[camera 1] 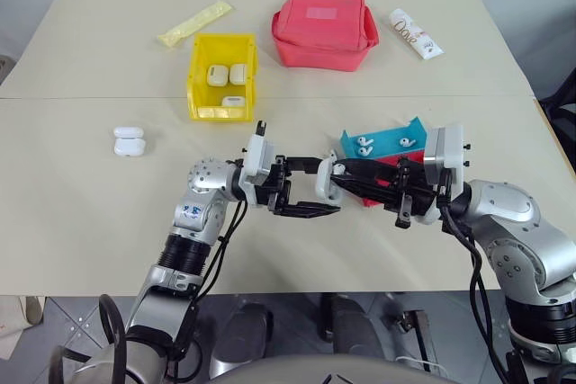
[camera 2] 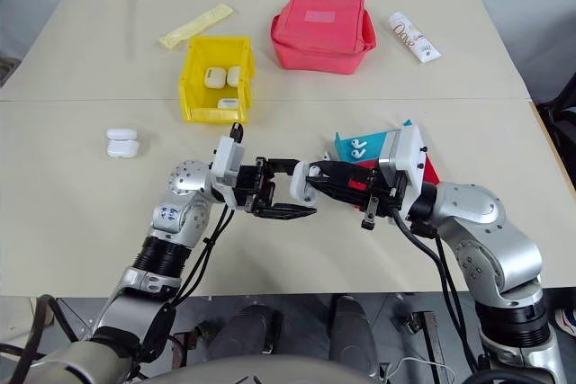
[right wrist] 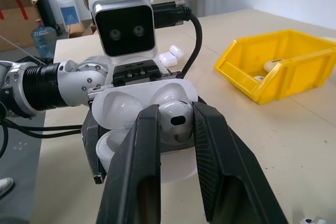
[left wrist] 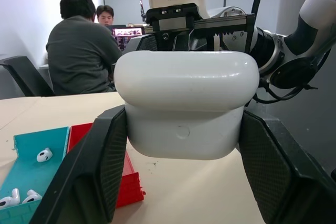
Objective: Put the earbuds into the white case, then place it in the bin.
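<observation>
My left gripper (camera 1: 322,188) is shut on the white case (left wrist: 184,103) and holds it above the table's front middle. In the right wrist view the case's lid stands open. My right gripper (right wrist: 176,109) meets it from the right, its two fingers closed around one earbud (right wrist: 177,121) at the case's opening. More earbuds (camera 1: 364,143) lie in the blue tray (camera 1: 389,152) behind the grippers. The yellow bin (camera 1: 194,78) stands further back on the left with several white cases inside.
A red tray (left wrist: 84,132) sits against the blue one. A red zip pouch (camera 1: 324,29), a white tube (camera 1: 415,33) and a yellow sachet (camera 1: 193,24) lie at the far side. Another white case (camera 1: 129,141) rests on the table's left. People (left wrist: 79,51) sit in the background.
</observation>
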Robot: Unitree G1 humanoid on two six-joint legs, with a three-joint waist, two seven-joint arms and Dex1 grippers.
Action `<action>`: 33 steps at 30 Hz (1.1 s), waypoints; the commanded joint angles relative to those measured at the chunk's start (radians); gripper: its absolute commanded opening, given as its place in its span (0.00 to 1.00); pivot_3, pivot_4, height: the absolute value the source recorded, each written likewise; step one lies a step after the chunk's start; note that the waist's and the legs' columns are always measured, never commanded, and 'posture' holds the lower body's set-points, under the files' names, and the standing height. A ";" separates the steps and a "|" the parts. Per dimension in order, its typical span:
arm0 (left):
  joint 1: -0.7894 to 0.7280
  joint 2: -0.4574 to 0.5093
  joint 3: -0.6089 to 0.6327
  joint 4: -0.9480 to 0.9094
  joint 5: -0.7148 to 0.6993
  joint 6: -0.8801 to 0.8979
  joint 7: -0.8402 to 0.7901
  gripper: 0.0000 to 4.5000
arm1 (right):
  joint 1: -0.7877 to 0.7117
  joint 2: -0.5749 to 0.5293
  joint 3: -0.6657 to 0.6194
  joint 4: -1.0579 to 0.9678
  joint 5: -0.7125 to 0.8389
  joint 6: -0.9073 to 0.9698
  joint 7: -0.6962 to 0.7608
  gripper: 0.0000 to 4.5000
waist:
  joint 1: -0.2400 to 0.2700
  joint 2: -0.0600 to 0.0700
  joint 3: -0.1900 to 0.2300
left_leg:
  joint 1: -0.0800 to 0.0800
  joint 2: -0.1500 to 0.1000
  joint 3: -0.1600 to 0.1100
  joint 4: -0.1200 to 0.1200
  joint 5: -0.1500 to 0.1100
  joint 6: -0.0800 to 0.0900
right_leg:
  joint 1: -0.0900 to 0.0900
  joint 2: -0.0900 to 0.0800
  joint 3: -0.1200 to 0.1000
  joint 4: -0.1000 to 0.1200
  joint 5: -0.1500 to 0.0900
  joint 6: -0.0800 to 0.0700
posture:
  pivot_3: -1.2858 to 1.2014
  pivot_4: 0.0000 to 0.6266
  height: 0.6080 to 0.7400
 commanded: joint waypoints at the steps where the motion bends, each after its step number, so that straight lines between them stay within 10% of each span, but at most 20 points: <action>1: -0.049 -0.008 0.035 -0.015 -0.019 -0.039 0.013 0.62 | -0.017 -0.022 0.014 -0.008 0.006 0.033 0.003 0.48 | 0.000 0.000 0.000 | 0.000 0.000 0.000 0.000 0.000 0.000 | 0.000 0.000 0.000 0.000 0.000 0.000 | 0.52 0.24 1.00; 8: -0.057 -0.005 0.044 0.027 -0.009 -0.054 0.013 0.62 | -0.065 -0.047 -0.025 -0.018 0.020 0.054 -0.010 1.00 | 0.003 0.000 0.000 | 0.000 0.000 0.000 0.000 0.000 0.000 | 0.000 -0.001 0.000 0.000 0.000 0.000 | 0.52 0.24 1.00; 17: -0.051 0.032 0.085 0.086 0.008 -0.081 0.039 0.62 | 0.028 -0.160 -0.195 -0.013 0.032 0.079 -0.004 1.00 | 0.006 -0.001 0.001 | 0.000 0.000 0.000 0.000 0.000 0.000 | 0.000 -0.001 0.000 0.000 0.000 0.000 | 0.52 0.24 1.00; 33: -0.120 0.152 0.194 0.285 0.043 -0.190 0.076 0.62 | 0.628 -0.206 -0.780 -0.040 0.017 0.103 0.064 1.00 | 0.009 -0.001 0.001 | 0.000 0.000 0.000 -0.002 0.000 0.001 | 0.002 -0.001 0.000 -0.006 0.000 0.001 | 0.52 0.24 1.00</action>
